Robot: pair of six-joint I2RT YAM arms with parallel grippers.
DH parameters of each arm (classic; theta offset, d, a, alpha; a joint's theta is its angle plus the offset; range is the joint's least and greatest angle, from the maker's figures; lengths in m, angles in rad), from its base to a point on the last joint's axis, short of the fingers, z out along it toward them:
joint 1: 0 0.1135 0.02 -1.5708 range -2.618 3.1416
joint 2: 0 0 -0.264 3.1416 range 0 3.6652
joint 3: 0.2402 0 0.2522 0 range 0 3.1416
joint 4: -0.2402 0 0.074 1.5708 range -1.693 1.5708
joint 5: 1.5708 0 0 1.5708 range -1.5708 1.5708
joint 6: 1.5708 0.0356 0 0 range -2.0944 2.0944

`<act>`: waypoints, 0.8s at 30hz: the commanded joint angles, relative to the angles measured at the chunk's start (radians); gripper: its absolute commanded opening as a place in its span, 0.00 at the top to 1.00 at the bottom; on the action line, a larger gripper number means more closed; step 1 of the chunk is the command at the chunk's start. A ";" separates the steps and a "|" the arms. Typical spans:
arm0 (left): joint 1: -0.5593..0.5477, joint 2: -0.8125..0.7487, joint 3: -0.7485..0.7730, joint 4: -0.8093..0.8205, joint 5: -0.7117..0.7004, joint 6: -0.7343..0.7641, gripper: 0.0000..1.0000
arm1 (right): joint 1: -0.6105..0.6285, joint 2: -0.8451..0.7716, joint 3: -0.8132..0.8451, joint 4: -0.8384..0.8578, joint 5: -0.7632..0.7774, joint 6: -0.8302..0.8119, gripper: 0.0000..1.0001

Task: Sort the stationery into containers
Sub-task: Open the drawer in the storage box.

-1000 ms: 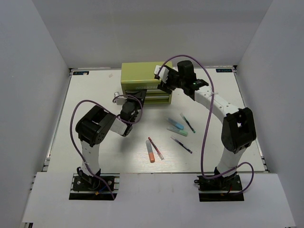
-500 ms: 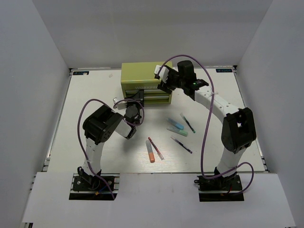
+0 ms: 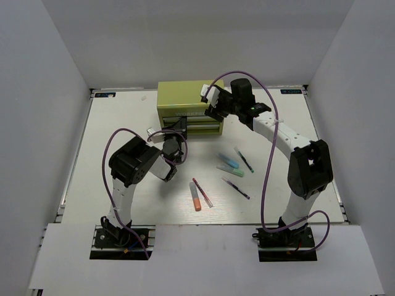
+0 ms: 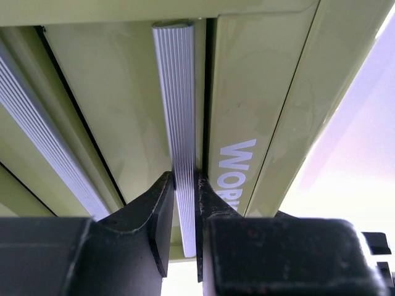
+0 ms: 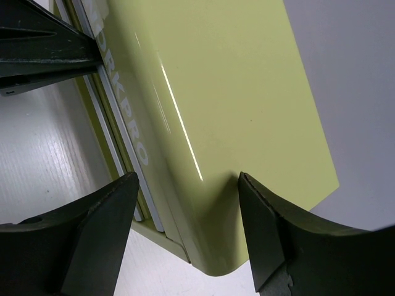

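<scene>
1. Against the far edge of the white table [image 3: 117, 120], about midway along it, sits the yellow-green chest [image 3: 180, 98]. Its drawer fronts face the near edge, and pale lettering [image 4: 238, 174] runs across the front.
2. On the left part of that front, the left gripper [image 4: 184, 185] is clenched on a ribbed silver drawer handle [image 4: 178, 98], with one black finger pressed to each side of the bar. I cannot tell from the overhead view whether this drawer stands out from the chest.
3. At the chest's top right front corner, the right gripper [image 5: 188, 182] is part open. Its fingers [image 5: 99, 234] are parted wide over the metal, and I cannot tell whether they touch it.
4. All the stationery lies loose on the table between the chest and the near edge, none of it in a drawer.
5. Closest to the chest, right of the middle, the light blue marker [image 3: 228, 161] and the teal marker [image 3: 230, 171] lie side by side.
6. Just right of those two lies a slanted dark pen [image 3: 244, 159].
7. Nearer the near edge lies a second dark pen [image 3: 236, 188].
8. Nearest the near edge, around the middle, the orange marker [image 3: 195, 197] and the red-white pen [image 3: 202, 192] lie close together.
9. A purple cable [image 3: 266, 179] loops along the right arm, and another follows the left arm.
</scene>
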State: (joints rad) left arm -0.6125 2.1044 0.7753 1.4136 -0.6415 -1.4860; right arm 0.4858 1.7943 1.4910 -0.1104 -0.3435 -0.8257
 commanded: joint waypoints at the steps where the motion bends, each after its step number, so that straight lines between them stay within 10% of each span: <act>1: -0.007 0.008 -0.065 0.128 -0.009 0.027 1.00 | 0.004 -0.026 0.018 -0.077 -0.012 0.016 0.29; 24: -0.069 -0.165 -0.329 0.202 0.029 0.110 1.00 | 0.007 0.050 0.086 -0.095 0.115 0.069 0.26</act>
State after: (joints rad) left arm -0.6716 1.9606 0.5262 1.4761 -0.5854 -1.4376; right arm 0.4934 1.8206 1.5486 -0.1631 -0.2638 -0.7845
